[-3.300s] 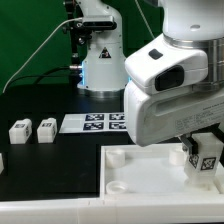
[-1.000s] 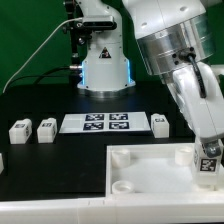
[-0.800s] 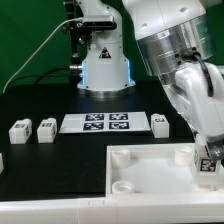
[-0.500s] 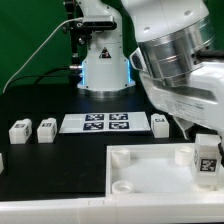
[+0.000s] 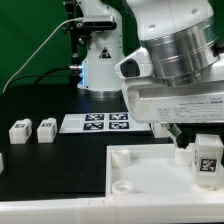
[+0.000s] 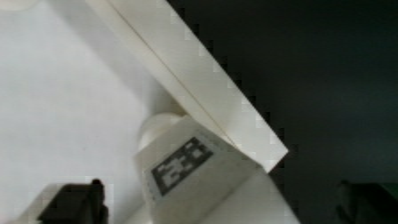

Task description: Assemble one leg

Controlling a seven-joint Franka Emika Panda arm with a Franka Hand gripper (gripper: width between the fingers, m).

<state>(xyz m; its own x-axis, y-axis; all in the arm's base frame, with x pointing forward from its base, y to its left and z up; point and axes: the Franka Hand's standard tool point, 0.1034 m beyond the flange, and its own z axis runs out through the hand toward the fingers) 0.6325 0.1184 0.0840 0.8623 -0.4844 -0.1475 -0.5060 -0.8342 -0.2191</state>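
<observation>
Arm has turned since prev frame; the wrist body now fills the ext view's upper right. Gripper (image 6: 222, 203) released, fingers (image 6: 71, 200) wide apart, clear of the leg (image 5: 207, 158). The leg stands upright on the panel (image 5: 140, 172), at its corner on ext view's right. Seated or not: can't tell. Marker board (image 5: 95, 122) sits behind.
</observation>
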